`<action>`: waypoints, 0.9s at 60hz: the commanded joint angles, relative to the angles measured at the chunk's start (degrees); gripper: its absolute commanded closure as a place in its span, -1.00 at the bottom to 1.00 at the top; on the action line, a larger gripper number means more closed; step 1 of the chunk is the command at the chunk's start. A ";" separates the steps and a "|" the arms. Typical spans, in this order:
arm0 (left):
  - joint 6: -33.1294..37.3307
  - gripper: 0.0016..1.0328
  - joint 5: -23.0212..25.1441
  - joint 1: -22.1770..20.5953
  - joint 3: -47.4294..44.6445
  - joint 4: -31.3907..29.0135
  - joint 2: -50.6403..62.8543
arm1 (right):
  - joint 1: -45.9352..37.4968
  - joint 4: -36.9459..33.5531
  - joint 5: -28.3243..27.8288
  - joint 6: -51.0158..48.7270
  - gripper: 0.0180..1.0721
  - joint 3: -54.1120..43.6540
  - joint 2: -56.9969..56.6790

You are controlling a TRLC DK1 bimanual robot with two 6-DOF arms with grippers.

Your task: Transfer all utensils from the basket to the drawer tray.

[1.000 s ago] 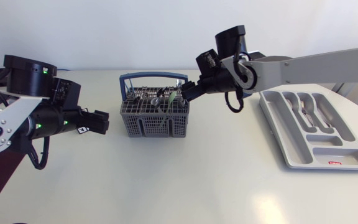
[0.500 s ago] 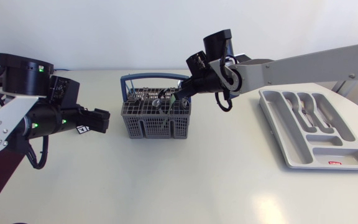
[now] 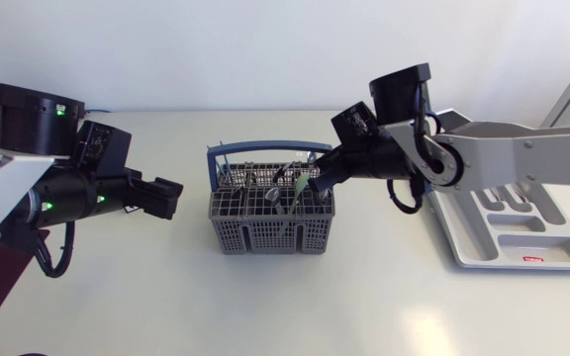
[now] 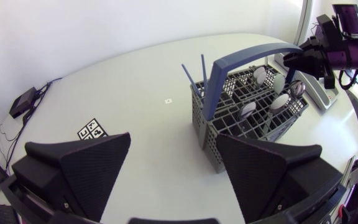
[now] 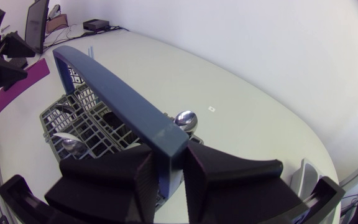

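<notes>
My right gripper (image 5: 169, 157) pinches the handle (image 5: 110, 87) | left gripper (image 4: 173, 165) spread, holds nothing | risk: I pull too hard, basket (image 3: 265, 225) tips, spoons (image 5: 186, 119) spill on the surface (image 3: 265, 302)

The basket (image 3: 270, 220) stands near the middle of the tabletop (image 3: 364, 297), with utensils (image 3: 277, 194) upright in its compartments, most of them toward its right half. The left claw (image 3: 164, 198) is to the basket's left, apart from it and facing its end wall. A tag (image 4: 92, 132) lies on the tabletop just ahead of one of that claw's fingers. The right claw (image 5: 168, 155) is above the basket's right end, one finger on each side of the handle (image 5: 120, 99) that arches over the basket. The tray (image 3: 522, 242) lies right of the basket, well apart, partly under the right arm (image 3: 522, 158), near the tabletop's right edge.
</notes>
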 commanded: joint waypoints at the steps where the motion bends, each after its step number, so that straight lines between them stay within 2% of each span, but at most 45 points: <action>1: 0.84 -0.86 0.56 -0.81 -0.62 -0.57 -0.52 | 0.81 0.30 1.64 -0.92 0.49 -3.01 -3.52; 8: 2.07 -0.86 0.56 -2.40 -0.44 -0.40 -0.52 | 0.02 0.48 2.08 -0.84 -0.47 -5.30 -6.95; 10: 2.86 -0.86 0.56 -3.19 -0.44 -0.40 -0.78 | -0.24 0.30 1.99 -0.84 -0.68 -6.27 -8.35; 12: 3.57 -0.86 0.56 -3.54 -0.53 -0.31 -1.49 | -0.24 0.04 1.99 -0.84 -0.79 -7.23 -9.85; 22: 4.89 -0.86 -0.76 -7.93 -0.35 -0.31 -4.03 | -1.30 -2.77 1.64 -0.92 -0.80 -11.72 -18.20; 27: 4.62 -0.68 -0.85 -9.43 2.28 -4.09 -2.54 | -1.65 -5.41 1.46 -0.92 -0.80 -13.21 -21.89; 35: 4.97 -0.68 -1.81 -13.29 7.12 -10.42 0.54 | -1.91 -10.15 1.37 -1.01 -0.80 -14.62 -26.11; 43: 5.59 -0.58 -5.07 -17.43 13.71 -15.51 4.23 | -1.91 -12.70 1.37 -1.01 -0.80 -15.85 -28.48; 54: 6.20 -0.57 -13.15 -22.87 18.19 -15.95 11.26 | -1.91 -13.93 1.64 -0.84 -0.80 -16.29 -29.01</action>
